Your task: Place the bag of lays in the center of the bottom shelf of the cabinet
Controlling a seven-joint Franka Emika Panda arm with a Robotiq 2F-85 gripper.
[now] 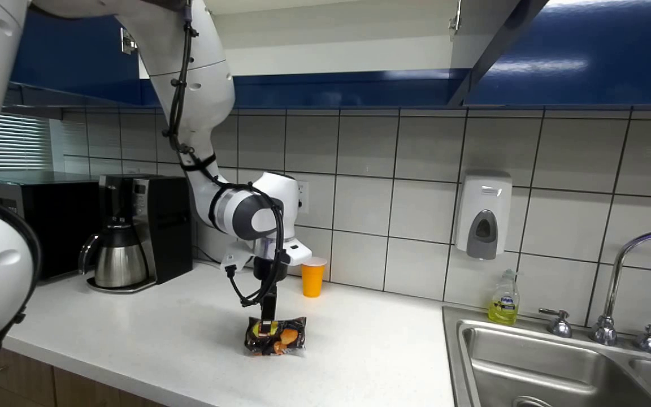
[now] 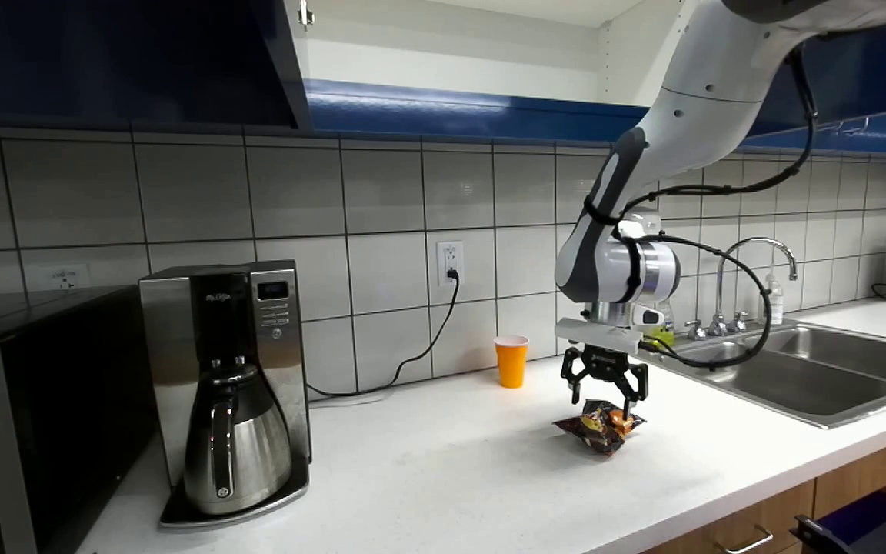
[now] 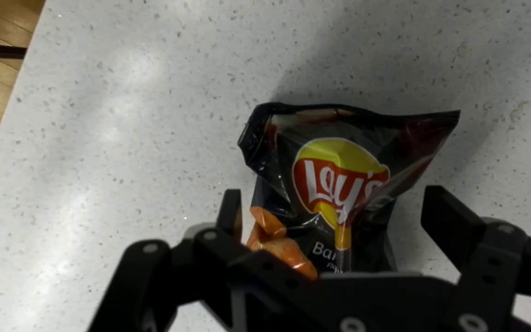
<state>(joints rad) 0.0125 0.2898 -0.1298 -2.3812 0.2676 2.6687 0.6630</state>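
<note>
The bag of lays (image 1: 290, 338) is a dark packet with a yellow-red logo and orange markings. It rests on the white counter in both exterior views (image 2: 601, 431), and its logo faces up in the wrist view (image 3: 334, 180). My gripper (image 1: 267, 325) points down over the bag. In the wrist view (image 3: 332, 212) its fingers stand apart on both sides of the bag, with gaps beside it. It is also open in an exterior view (image 2: 601, 406). The blue cabinet (image 1: 325, 90) hangs above with its white interior open (image 2: 451, 46). The bottom shelf's top surface is hidden behind the blue front edge.
An orange cup (image 1: 313, 277) stands by the tiled wall behind the gripper. A coffee maker (image 2: 228, 385) and microwave (image 2: 51, 400) stand at one end of the counter, the sink (image 1: 534, 362) at the other. Open cabinet doors (image 1: 574, 56) flank the opening.
</note>
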